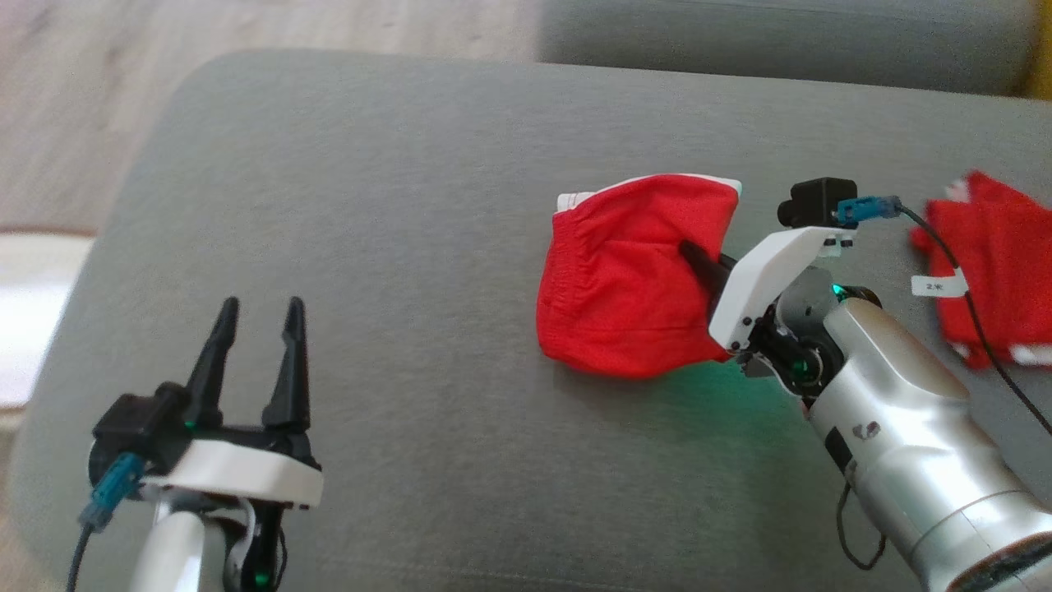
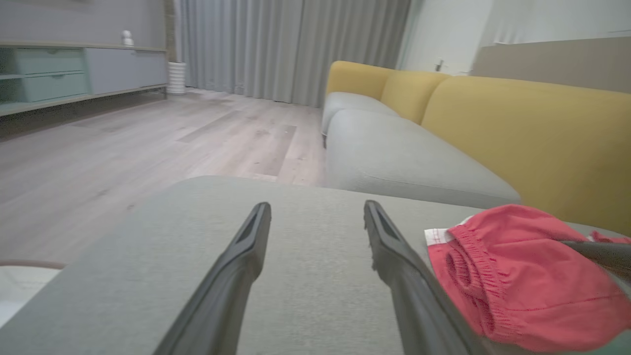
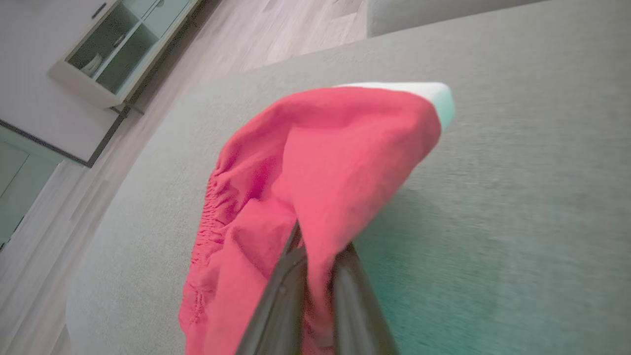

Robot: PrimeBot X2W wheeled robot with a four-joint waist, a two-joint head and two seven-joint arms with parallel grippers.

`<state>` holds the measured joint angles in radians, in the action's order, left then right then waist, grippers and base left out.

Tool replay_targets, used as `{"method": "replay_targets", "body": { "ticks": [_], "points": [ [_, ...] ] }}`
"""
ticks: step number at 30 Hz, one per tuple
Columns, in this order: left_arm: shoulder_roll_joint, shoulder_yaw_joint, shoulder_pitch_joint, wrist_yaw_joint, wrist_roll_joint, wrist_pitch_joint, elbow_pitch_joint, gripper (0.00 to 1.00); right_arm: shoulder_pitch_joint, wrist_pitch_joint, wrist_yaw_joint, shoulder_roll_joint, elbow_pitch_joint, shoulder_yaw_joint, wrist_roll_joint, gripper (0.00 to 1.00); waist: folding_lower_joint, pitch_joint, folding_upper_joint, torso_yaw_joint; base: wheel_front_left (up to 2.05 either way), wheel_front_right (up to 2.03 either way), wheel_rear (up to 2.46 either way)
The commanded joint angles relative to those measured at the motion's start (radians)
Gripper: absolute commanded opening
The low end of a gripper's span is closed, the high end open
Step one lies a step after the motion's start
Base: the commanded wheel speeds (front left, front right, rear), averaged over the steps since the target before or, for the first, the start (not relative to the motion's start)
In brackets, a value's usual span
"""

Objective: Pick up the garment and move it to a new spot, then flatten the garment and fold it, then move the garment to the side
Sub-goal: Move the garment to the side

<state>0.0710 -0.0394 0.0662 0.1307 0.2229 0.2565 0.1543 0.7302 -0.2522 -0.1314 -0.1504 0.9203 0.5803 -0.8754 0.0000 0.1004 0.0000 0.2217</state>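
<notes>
The right gripper (image 1: 697, 256) pinches the red garment (image 1: 625, 279) by its edge on the grey ottoman (image 1: 370, 205); the left gripper (image 1: 256, 316) stands open, well apart. This looks like step 1, the pick-up: next comes a clean lift without slipping.

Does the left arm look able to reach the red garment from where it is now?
Probably yes: bare grey cushion lies between the open left tool and the red garment, though the right tool is shut on its right side.
</notes>
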Motion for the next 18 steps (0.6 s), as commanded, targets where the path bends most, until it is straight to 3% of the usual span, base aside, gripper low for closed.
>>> {"method": "replay_targets", "body": {
  "ticks": [1,11,18],
  "points": [
    [0.025,0.012,0.042,0.0,0.008,0.005,-0.037,1.0,0.032,0.014,0.001,-0.003,-0.042,0.018,-0.017,0.0,0.0,-0.024,0.0,-0.091,0.0,0.0,0.0],
    [0.061,-0.096,0.07,0.0,0.028,0.005,-0.025,1.0,0.003,0.061,0.001,-0.018,-0.114,0.09,-0.058,0.0,0.0,-0.02,0.0,-0.342,0.0,0.0,0.0],
    [0.076,-0.114,0.107,0.0,0.033,0.005,-0.008,1.0,-0.017,0.076,0.001,-0.027,-0.153,0.119,-0.085,0.0,0.0,0.014,0.0,-0.447,0.0,0.0,0.0]
  ]
}}
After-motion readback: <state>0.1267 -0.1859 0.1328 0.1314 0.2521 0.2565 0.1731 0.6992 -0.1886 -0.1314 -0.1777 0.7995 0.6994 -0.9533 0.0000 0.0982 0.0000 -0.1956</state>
